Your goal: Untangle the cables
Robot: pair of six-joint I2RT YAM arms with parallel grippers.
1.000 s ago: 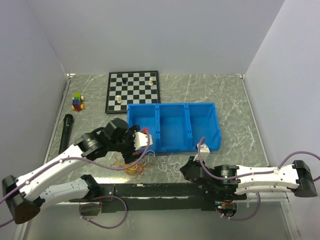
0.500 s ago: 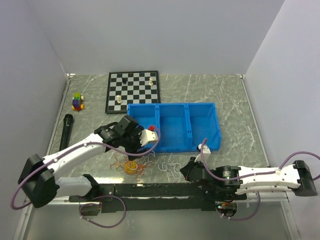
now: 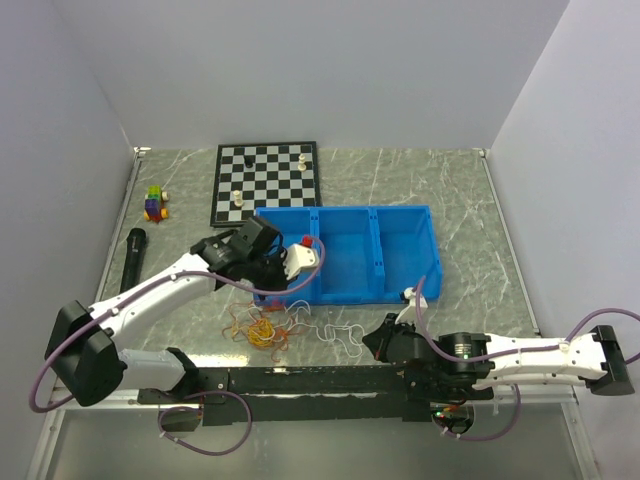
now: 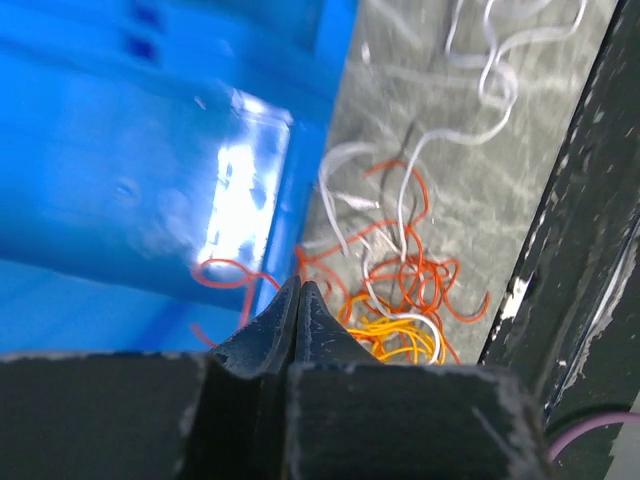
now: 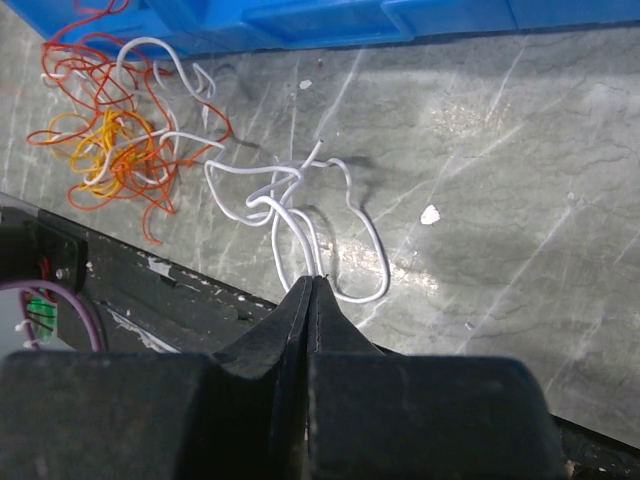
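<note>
The cables (image 3: pixel 262 328) lie as a tangle of orange, red, yellow and white strands on the marble table, in front of the blue bin. In the left wrist view the tangle (image 4: pixel 400 300) sits just right of my left gripper (image 4: pixel 298 285). That gripper is shut, with a red strand (image 4: pixel 225 270) running up to its tips against the bin wall. My left gripper (image 3: pixel 268 288) hovers at the bin's near left corner. The white cable (image 5: pixel 290 200) trails right from the tangle into my right gripper (image 5: pixel 313 277), which is shut on it. My right gripper (image 3: pixel 380 340) is low by the near edge.
A blue three-compartment bin (image 3: pixel 340 210) stands mid-table, and behind it a chessboard (image 3: pixel 265 185) with a few pieces. A black microphone (image 3: pixel 132 262) and a small coloured toy (image 3: pixel 155 203) lie at the left. A black rail (image 3: pixel 300 380) runs along the near edge.
My left gripper has gone from open to shut and has moved down and back from the tangle toward the bin's corner. The right arm has shifted slightly, still pinching the white cable.
</note>
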